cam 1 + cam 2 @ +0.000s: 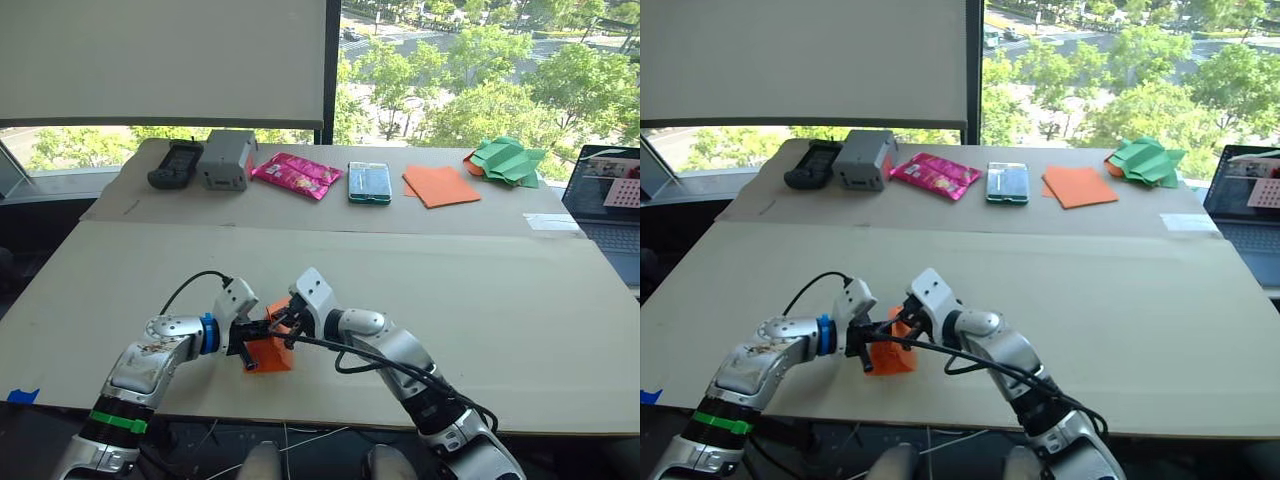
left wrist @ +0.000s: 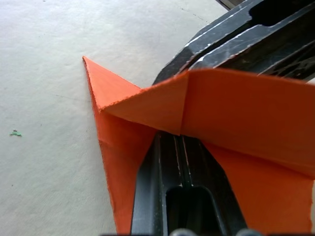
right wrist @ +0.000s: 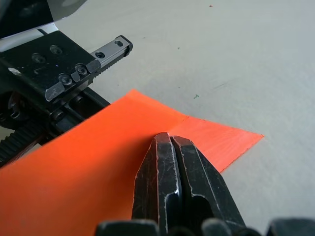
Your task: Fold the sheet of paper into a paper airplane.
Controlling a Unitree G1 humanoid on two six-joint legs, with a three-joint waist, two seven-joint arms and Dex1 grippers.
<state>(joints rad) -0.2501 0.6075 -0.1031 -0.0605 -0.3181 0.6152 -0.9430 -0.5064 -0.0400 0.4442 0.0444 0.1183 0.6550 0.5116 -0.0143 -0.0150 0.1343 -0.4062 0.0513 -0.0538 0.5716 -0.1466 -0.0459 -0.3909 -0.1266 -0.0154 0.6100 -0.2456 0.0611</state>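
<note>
The sheet of paper [image 1: 270, 352] is bright orange and partly folded, held just above the table's front middle between my two grippers. In the left wrist view the sheet of paper [image 2: 236, 108] drapes over my left fingers [image 2: 170, 167], which are shut on it along a crease, and one pointed corner juts out to the side. My left gripper [image 1: 254, 338] comes in from the left. From the right, my right gripper [image 1: 289, 324] meets the sheet's top edge. Its fingers [image 3: 189, 167] are pressed together at a crease of the sheet of paper [image 3: 98, 162].
Along the far strip of the table [image 1: 420, 280] lie a black controller [image 1: 175, 163], a grey box [image 1: 227, 158], a pink packet [image 1: 296, 174], a green-edged pack [image 1: 369, 182], a smooth orange sheet [image 1: 441, 185] and a green paper shape [image 1: 508, 160]. A laptop [image 1: 610, 205] sits at the right edge.
</note>
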